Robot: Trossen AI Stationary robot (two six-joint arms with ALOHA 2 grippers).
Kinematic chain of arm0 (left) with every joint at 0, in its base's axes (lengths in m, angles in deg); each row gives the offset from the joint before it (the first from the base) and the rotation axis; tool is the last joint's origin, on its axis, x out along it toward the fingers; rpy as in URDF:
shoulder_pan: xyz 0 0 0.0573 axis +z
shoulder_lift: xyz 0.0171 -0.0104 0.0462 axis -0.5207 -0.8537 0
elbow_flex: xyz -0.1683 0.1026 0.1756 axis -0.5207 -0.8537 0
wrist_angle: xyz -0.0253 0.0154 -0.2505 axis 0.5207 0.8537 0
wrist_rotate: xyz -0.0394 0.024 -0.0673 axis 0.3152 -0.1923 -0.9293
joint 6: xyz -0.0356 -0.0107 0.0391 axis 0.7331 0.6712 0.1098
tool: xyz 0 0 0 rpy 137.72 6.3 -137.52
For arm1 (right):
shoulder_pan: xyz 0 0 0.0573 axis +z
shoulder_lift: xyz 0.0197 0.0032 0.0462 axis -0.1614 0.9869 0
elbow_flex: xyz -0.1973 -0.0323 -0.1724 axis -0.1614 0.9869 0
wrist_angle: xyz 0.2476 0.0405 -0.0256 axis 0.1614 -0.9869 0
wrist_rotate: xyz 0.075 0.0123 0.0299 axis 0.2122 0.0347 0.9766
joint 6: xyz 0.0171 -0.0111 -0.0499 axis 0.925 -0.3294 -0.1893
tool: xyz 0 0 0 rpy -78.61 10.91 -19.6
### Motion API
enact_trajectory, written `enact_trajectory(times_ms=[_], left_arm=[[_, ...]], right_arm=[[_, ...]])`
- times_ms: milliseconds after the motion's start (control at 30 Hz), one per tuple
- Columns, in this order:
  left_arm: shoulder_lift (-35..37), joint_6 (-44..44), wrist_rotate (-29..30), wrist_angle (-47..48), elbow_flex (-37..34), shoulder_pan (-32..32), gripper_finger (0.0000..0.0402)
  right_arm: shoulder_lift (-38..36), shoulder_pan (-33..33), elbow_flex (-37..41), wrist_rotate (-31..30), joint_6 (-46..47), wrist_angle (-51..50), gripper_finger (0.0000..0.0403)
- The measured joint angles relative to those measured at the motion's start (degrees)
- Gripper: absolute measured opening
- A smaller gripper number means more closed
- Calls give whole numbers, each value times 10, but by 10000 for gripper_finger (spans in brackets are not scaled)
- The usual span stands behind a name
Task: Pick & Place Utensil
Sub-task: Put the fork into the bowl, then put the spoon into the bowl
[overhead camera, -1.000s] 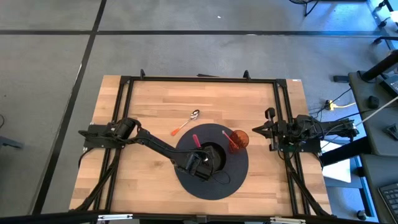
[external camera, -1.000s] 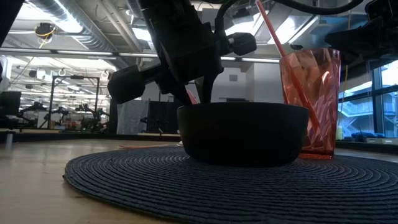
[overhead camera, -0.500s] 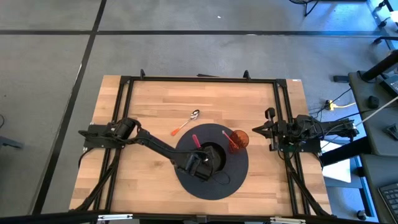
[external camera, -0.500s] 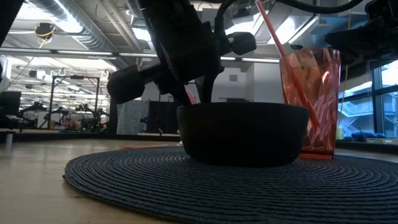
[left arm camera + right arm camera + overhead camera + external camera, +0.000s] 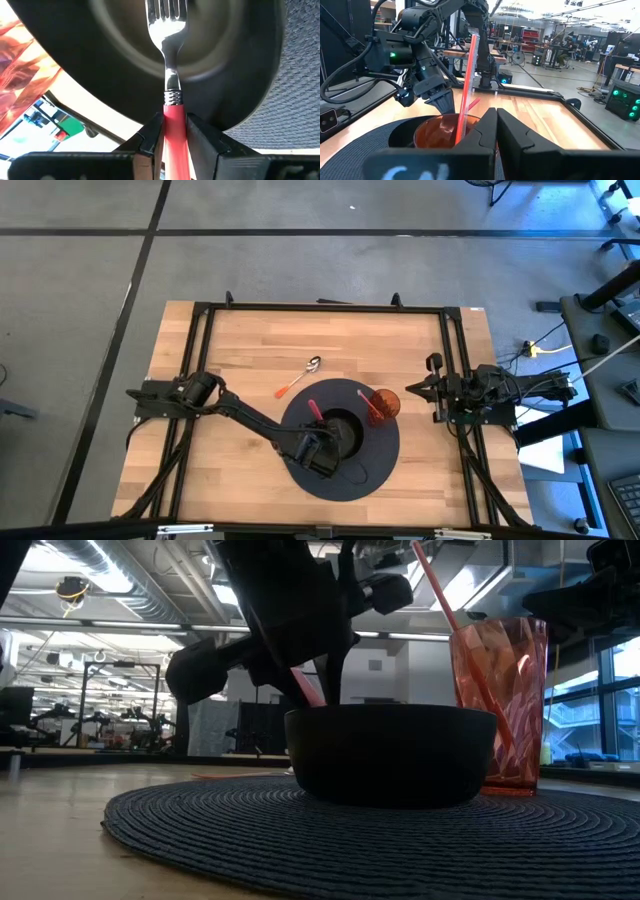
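Note:
A fork (image 5: 168, 45) with steel tines and a red handle points into the black bowl (image 5: 343, 430), which stands on a round dark mat (image 5: 340, 475). My left gripper (image 5: 175, 122) is over the bowl's near-left side (image 5: 318, 448) and is shut on the fork. The red handle (image 5: 314, 408) also shows slanting up beside the dark fingers (image 5: 332, 680) in the low view. My right gripper (image 5: 410, 390) waits shut at the table's right edge, behind an orange glass (image 5: 440, 130). My left gripper pinches the fork's red handle (image 5: 174, 112) between its two fingers (image 5: 151, 135), just behind the metal collar, with the fingers lying along the fork. It comes slanting down from above. The tines reach into the bowl's hollow; whether they touch its floor cannot be told.
An orange glass (image 5: 382, 404) with a red straw-like stick in it stands on the mat's far-right part, close to the bowl. A spoon (image 5: 298, 378) with an orange handle lies on the bare wood beyond the mat. A black frame (image 5: 320, 307) borders the table.
My left gripper has moved a little up and toward the near-left of the table. In the low view a longer stretch of the fork's red handle shows above the bowl's rim than before.

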Motion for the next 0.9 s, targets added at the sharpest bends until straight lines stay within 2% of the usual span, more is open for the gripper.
enact_trajectory(times_ms=[267, 600, 667, 767, 833, 900], left_arm=[[0, 14, -12, 0, 0, 6, 77], [0, 27, -5, 0, 0, 8, 109], [1, 24, 27, 0, 0, 2, 111], [2, 25, 110, 18, 12, -17, 109], [2, 58, 151, 58, 39, -32, 102], [8, 124, 157, 116, 75, -44, 93]], right_arm=[[0, 0, 0, 0, 2, 0, 12], [0, 0, 0, 2, 2, -4, 12], [0, 0, 0, 2, 2, -4, 12], [0, 0, 0, 2, 2, -4, 12], [0, 0, 0, 2, 2, -4, 12], [0, 0, 0, 2, 2, -4, 12]])
